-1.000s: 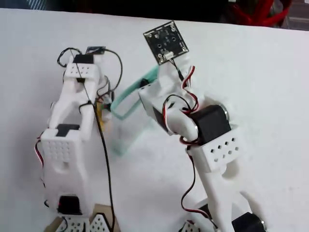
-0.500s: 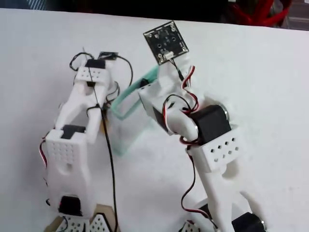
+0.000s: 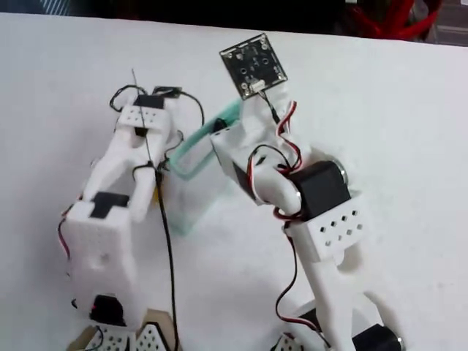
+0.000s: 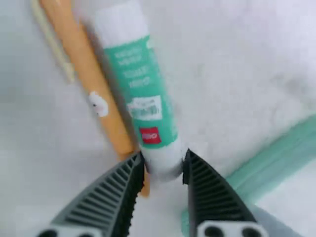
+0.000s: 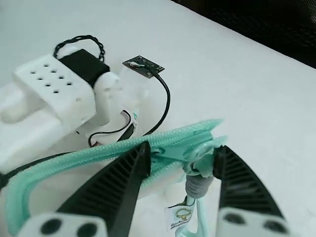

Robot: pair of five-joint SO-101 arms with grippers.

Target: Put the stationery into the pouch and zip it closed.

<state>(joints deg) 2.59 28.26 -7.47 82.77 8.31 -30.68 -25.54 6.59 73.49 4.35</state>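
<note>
My left gripper [image 4: 163, 159] is shut on the white end of a green and white glue stick [image 4: 140, 84], which points away over the white table. An orange pen [image 4: 94, 94] lies right beside the stick, with a thin cream item [image 4: 49, 34] next to it. The teal zipper edge of the pouch [image 4: 279, 155] runs close by. My right gripper [image 5: 180, 150] is shut on the pouch's teal rim [image 5: 98, 158] near the zipper pull [image 5: 193, 186], holding the mouth up. In the high view the pouch [image 3: 191, 157] lies between the left arm [image 3: 139, 128] and the right arm [image 3: 322, 190].
A square black circuit board [image 3: 253, 64] on a wire stands above the right arm's wrist. Black cables [image 3: 164, 219] trail along the left arm. Red objects [image 3: 387, 18] sit beyond the table's far edge. White tabletop [image 3: 395, 110] lies open to the right.
The left arm has swung to the right and slightly forward, bringing its wrist up against the pouch's open mouth. The right arm and the pouch have barely shifted.
</note>
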